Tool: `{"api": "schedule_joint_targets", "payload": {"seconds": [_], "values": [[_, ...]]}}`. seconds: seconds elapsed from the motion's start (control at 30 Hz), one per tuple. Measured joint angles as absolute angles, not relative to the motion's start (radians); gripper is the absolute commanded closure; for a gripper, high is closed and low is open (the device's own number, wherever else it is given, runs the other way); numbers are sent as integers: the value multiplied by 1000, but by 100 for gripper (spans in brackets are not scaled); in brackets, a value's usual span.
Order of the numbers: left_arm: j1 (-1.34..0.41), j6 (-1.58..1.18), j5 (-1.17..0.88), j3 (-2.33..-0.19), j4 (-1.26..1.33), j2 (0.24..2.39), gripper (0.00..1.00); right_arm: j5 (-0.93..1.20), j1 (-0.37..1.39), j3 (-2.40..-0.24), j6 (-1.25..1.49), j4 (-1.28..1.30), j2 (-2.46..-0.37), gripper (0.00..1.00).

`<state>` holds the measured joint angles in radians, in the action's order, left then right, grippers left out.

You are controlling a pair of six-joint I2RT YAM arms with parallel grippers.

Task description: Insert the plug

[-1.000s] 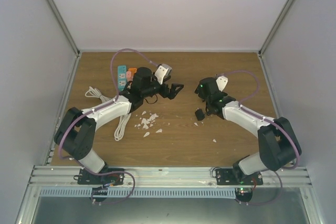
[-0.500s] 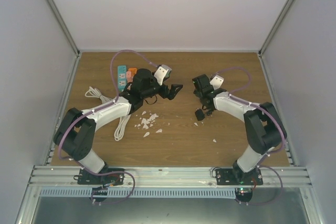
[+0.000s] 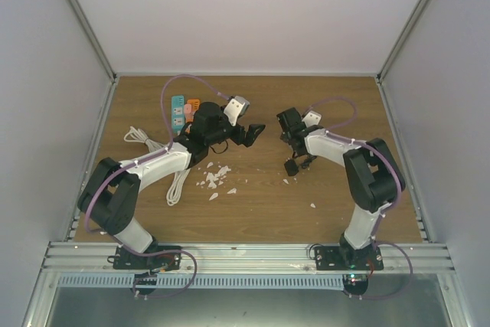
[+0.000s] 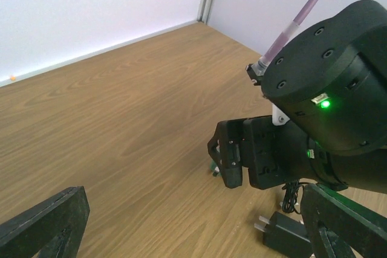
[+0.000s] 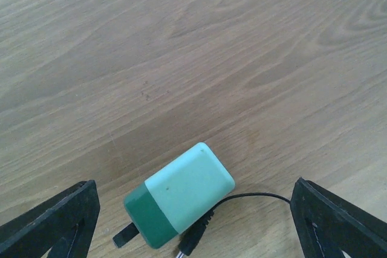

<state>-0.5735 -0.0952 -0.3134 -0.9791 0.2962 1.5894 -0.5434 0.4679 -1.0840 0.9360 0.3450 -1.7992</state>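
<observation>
Swung inward over the last second, putting the right claw (image 5: 193, 225), spread wide, astride the green plug (image 5: 178, 203) lying flat on the tabletop (image 5: 181, 40) between its fingers. Looks ripe for a pinch. Left claw (image 4: 193, 234) spread, empty, waiting opposite.

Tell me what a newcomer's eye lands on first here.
The right gripper hovers open over a small plug adapter lying on the wooden table. Left of centre, white scraps litter the wood, and a colourful power strip sits behind the left arm.
</observation>
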Motion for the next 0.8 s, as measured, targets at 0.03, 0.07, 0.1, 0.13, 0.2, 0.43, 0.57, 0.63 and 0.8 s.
{"api": "schedule_joint_targets", "payload": {"seconds": [0.03,0.07,0.1,0.13,0.2,0.43,0.57,0.63,0.8], "values": [[-574,-95,-313,-979,296,1589,1,-543,468,-1087,932,345,-1805,12],[-574,-95,-313,-979,297,1589,1,-542,467,-1093,928,344,-1813,13],[-574,-94,-313,-979,297,1589,1,-541,467,-1097,923,344,-1818,14],[-574,-94,-312,-979,297,1589,1,-541,467,-1100,916,344,-1822,14],[-574,-93,-310,-979,297,1589,1,-540,466,-1105,901,340,-1832,15],[-574,-93,-307,-979,301,1589,1,-540,461,-1151,860,336,-1908,17],[-574,-88,-303,-979,303,1590,1,-539,458,-1159,848,338,-1933,19],[-574,-85,-298,-979,303,1590,1,-539,456,-1159,846,337,-1933,22],[-574,-75,-287,-979,315,1603,1,-534,455,-1160,839,336,-1933,30]]}}
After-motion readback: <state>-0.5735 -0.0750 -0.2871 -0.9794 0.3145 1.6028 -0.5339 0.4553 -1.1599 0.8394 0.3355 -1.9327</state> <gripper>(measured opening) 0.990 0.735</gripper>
